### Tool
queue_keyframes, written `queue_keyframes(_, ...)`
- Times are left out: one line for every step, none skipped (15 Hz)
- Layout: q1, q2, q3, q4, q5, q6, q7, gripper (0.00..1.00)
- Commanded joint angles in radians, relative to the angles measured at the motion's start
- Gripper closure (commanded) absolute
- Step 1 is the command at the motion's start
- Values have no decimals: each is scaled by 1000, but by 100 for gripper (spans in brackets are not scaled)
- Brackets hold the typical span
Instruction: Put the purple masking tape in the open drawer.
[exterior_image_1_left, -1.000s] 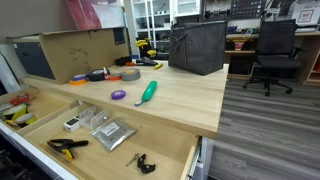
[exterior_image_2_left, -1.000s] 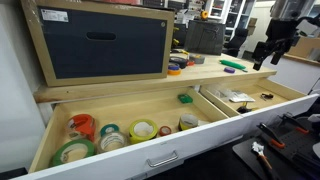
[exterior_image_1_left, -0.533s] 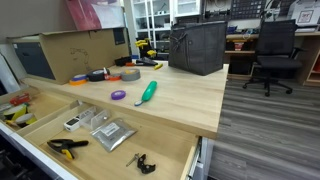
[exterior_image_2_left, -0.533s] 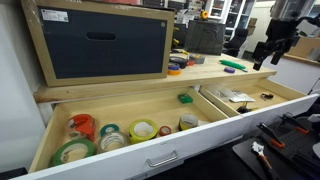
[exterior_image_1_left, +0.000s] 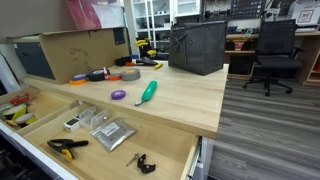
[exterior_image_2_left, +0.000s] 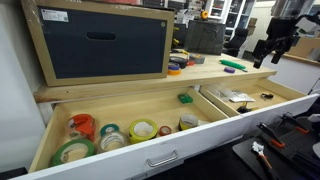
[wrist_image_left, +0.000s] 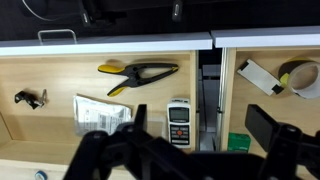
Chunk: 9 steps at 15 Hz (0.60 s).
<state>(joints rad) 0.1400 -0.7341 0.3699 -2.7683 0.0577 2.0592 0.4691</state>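
The purple masking tape (exterior_image_1_left: 118, 95) lies flat on the workbench top, just beside the green-handled tool (exterior_image_1_left: 147, 92). The open drawer (exterior_image_1_left: 12, 122), holding yellow and red items, is at the far left edge below the bench top; in an exterior view it is the drawer (exterior_image_2_left: 120, 152) with several tape rolls. My gripper (exterior_image_2_left: 268, 53) hangs in the air off the bench's far end, well away from the tape, open and empty. In the wrist view the gripper (wrist_image_left: 205, 135) looks down on the drawers with its fingers spread. The tape does not show there.
The wider drawer (exterior_image_1_left: 178, 158) holds a black-yellow clamp (exterior_image_1_left: 66, 146), silver packets (exterior_image_1_left: 112, 132) and a small meter (wrist_image_left: 178, 120). Tape rolls (exterior_image_1_left: 100, 75), a cardboard box (exterior_image_1_left: 75, 50) and a dark bag (exterior_image_1_left: 197, 46) stand on the bench. An office chair (exterior_image_1_left: 273, 55) is behind.
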Motion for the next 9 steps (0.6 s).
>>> queue_keyframes(-21, 22, -93, 33, 3, -6, -63, 0)
queue_keyframes(-32, 34, -123, 45, 5, -8, -81, 0)
queue_keyframes(-38, 47, -156, 58, 13, -17, -108, 0)
queue_keyframes(-53, 67, -184, 69, 8, -13, -132, 0)
queue_keyframes(-61, 83, -212, 84, 11, -21, -160, 0)
queue_keyframes(-72, 105, -238, 100, 10, -21, -186, 0)
queue_keyframes(-82, 134, -264, 122, 11, -22, -215, 0)
queue_keyframes(-90, 165, -288, 149, 13, -27, -243, 0)
queue_keyframes(-97, 194, -306, 175, 14, -36, -265, 0)
